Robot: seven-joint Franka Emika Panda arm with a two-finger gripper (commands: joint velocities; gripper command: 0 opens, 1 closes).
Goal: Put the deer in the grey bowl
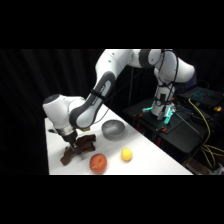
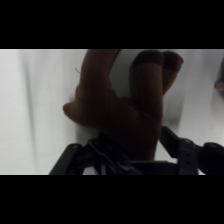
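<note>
Looking at it, the deer (image 1: pixel 77 147) sits at the table's (image 1: pixel 150 160) near-left part, with the gripper (image 1: pixel 73 143) down on its middle; can't tell if the fingers have actually clamped it. It seems soft and light, so you'd want the thick body, not those thin legs. The grey bowl (image 1: pixel 113 129) is close by; red fruit (image 1: pixel 98 162) and yellow ball (image 1: pixel 126 154) sit beside the route

bare table (image 1: pixel 150 157) right of grey bowl (image 1: pixel 114 129)
</note>
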